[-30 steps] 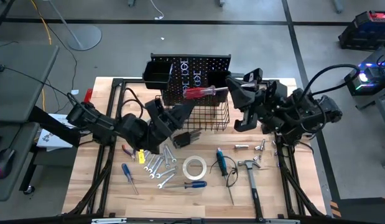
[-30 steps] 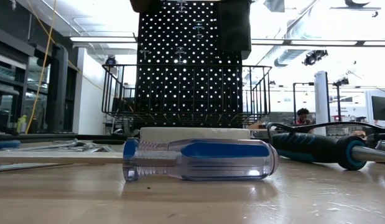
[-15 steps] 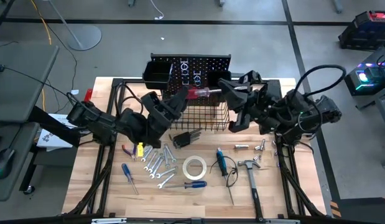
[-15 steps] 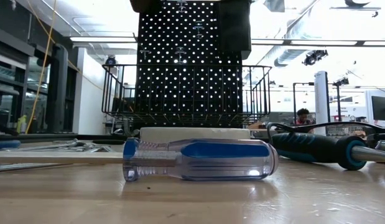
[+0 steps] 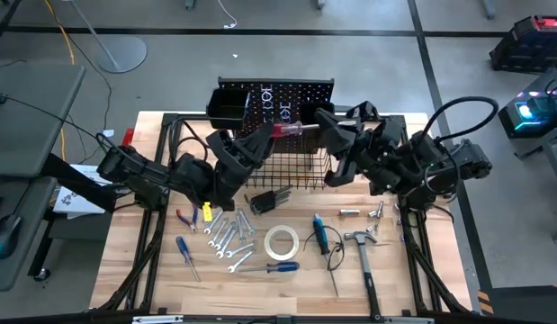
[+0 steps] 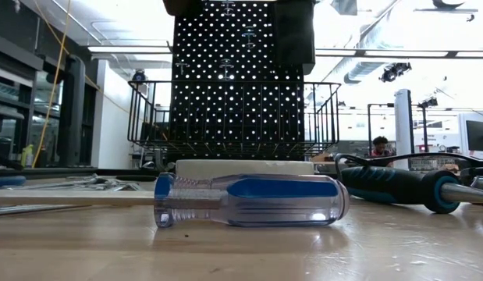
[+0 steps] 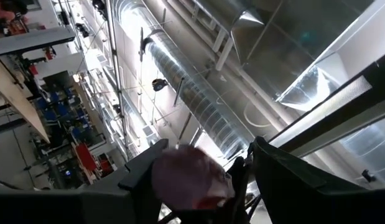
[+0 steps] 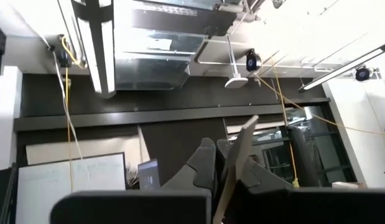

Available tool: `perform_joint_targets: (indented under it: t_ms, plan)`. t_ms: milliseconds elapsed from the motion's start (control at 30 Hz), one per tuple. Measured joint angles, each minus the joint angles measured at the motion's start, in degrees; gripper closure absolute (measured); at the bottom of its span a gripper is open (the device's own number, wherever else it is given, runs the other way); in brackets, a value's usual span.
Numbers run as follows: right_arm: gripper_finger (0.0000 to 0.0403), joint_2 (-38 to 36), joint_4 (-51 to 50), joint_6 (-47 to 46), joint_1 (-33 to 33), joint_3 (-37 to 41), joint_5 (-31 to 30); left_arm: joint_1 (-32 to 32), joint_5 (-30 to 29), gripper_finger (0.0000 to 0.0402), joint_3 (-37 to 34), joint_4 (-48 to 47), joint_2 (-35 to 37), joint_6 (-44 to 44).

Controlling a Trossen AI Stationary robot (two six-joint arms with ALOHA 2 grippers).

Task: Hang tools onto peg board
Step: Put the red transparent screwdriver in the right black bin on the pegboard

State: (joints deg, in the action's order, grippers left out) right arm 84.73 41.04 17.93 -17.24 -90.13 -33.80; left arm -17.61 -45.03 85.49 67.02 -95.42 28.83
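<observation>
Over on the left, the left gripper (image 5: 257, 139) is raised at the left end of a red-handled screwdriver (image 5: 293, 130), its fingers (image 7: 145, 171) set apart around the rounded red butt of the handle; from the left wrist view I can't be sure whether they press on it or only bracket it. The screwdriver lies level, its long axis running left to right along the top of the wire basket (image 5: 296, 173), just in front of the peg board (image 5: 291, 101), handle toward the left arm and the metal shaft toward the right. It looks like a translucent red grip with a slim silver shank. At the far end, the right gripper (image 5: 321, 123) is shut on the shaft; the right wrist view shows a pale blade pinched between its fingers (image 8: 201, 165). So the tool is bridged between both arms, and I'd judge this a handover or a two-handed alignment before it goes into the board; the right arm has the firmer hold, and the move turns on keeping that axis parallel to the panel. Below on the table (image 5: 152, 270), wrenches (image 5: 226, 236), a tape roll (image 5: 281, 243), a blue screwdriver (image 6: 249, 200) and a hammer (image 5: 361, 247) lie unhung.
</observation>
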Motion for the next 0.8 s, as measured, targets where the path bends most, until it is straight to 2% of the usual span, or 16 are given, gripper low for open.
perform_joint_targets:
  t_ms: [433,533,700,800]
  plan:
    - [0.0403,1.64,-0.27,-2.42,3.16,0.00,1.31,1.18,-3.14,0.0193,0.00,0.18,0.00,3.53]
    - [0.0403,1.64,-0.09,-2.40,3.40,0.00,1.31,1.20,-5.18,0.0221,0.00,0.16,0.00,3.92]
    - [0.0403,1.64,-0.34,-2.97,3.42,0.00,1.31,1.68,-6.40,0.0318,0.14,1.16,0.12,4.43]
    - [0.0403,1.64,-0.96,-2.92,3.42,0.00,1.05,2.64,-4.89,0.0318,0.13,1.76,0.17,4.17]
